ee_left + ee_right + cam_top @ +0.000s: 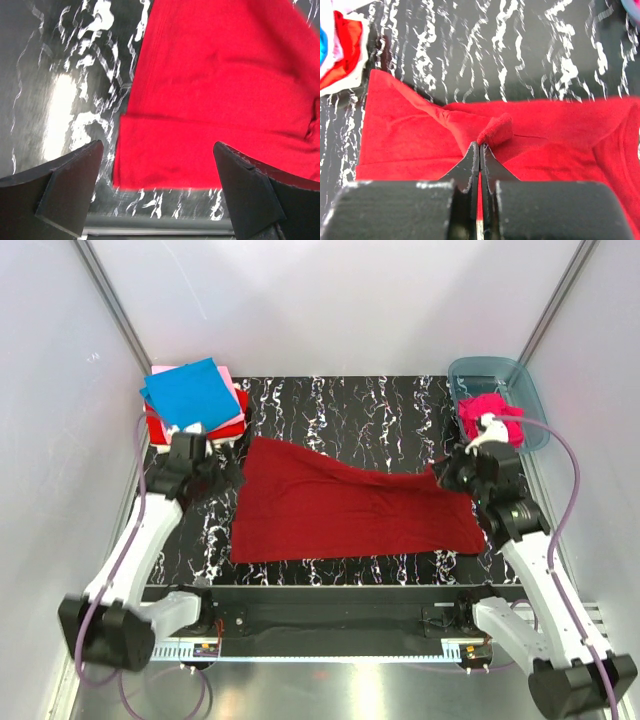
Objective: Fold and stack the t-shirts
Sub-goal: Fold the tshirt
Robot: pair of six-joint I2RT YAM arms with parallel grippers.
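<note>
My right pincer [479, 146] is clenched on a fold of the red shirt [340, 510]; my left pincer [157, 150] hangs released over its corner on the counter [340, 400].

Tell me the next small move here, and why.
Probably lower the left gripper, whose jaws stand open over the edge of the dark red shirt, and pinch it; the right gripper is shut on a bunch of that cloth.

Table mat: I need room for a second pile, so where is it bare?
Widest bare patch: the far strip of mat between the folded stack and the tub, beyond the dark red shirt. A thin strip runs along the near edge. Both far corners are crowded.
</note>
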